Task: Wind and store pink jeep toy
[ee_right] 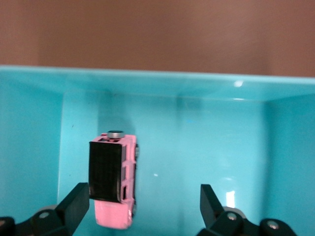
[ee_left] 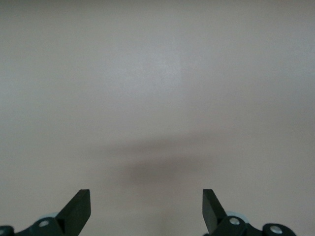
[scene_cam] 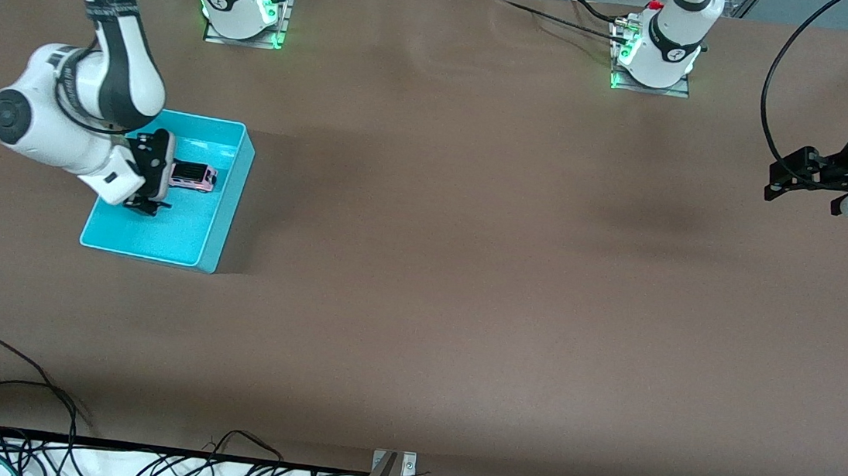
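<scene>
- Firstly, at the right arm's end of the table we see the cyan bin [scene_cam: 190, 239] sitting on the brown table [scene_cam: 467, 273], its long side running roughly toward the front camera.
- We find the right gripper [scene_cam: 153, 169] above the bin, near the middle of its length, with the arm's white wrist leaning over the bin's outer wall.
- We see in the right wrist view that the right gripper [ee_right: 145, 204] has its two black fingers spread apart and nothing between them; one fingertip [ee_right: 78, 201] shows just beside the toy's pink end, and we cannot tell if it touches.
- We spot the pink jeep toy [scene_cam: 193, 175] lying on the bin's floor, below the gripper and toward the bin wall that faces the middle of the table.
- We note in the right wrist view that the pink jeep toy [ee_right: 114, 179] shows its black roof panel, a pink body and a small round grey piece at one end.
- We see the middle of the table bare apart from soft shadows.
- We find the left gripper [scene_cam: 788, 176] up in the air over the left arm's end of the table, waiting.
- We see in the left wrist view that the left gripper [ee_left: 146, 211] has its fingers wide apart and holds nothing, with only tabletop below.
</scene>
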Robot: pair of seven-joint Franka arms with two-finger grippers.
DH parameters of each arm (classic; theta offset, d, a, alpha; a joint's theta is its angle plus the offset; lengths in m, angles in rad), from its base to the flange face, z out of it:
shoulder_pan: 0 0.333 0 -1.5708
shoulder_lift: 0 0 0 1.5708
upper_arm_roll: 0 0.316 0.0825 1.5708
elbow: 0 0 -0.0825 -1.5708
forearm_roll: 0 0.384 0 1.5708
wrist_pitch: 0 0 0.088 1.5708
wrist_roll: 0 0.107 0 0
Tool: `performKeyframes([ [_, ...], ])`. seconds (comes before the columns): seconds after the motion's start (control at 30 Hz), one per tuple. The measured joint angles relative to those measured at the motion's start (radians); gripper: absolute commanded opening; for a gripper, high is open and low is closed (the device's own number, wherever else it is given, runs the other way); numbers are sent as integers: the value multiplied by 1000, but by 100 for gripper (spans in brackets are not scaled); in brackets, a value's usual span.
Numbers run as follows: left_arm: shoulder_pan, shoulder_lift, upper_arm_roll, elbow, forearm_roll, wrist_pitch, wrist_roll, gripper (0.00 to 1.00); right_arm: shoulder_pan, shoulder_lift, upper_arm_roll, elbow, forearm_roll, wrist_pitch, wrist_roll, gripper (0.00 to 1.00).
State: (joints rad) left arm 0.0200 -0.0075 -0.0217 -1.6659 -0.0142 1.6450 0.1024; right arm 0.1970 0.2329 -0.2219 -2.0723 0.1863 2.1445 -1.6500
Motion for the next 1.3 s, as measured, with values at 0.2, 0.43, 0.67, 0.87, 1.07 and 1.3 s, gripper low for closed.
performKeyframes([
  [0.2,0,0,0,1,0,0,0,100,1,-16,0,193,0,-196,249,100],
  [0.43,0,0,-1,1,0,0,0,100,4,-23,3,387,-7,-358,625,100],
  [0.67,1,0,-1,1,0,0,0,100,6,-23,18,518,-46,-450,981,100],
  [0.87,2,1,-1,1,0,0,0,100,4,-24,19,612,-80,-508,1234,100],
  [1.07,2,1,-1,1,0,0,0,100,4,-24,17,682,-158,-569,1388,100],
  [1.3,2,1,-1,1,0,0,0,100,6,-37,17,727,-216,-595,1528,100],
])
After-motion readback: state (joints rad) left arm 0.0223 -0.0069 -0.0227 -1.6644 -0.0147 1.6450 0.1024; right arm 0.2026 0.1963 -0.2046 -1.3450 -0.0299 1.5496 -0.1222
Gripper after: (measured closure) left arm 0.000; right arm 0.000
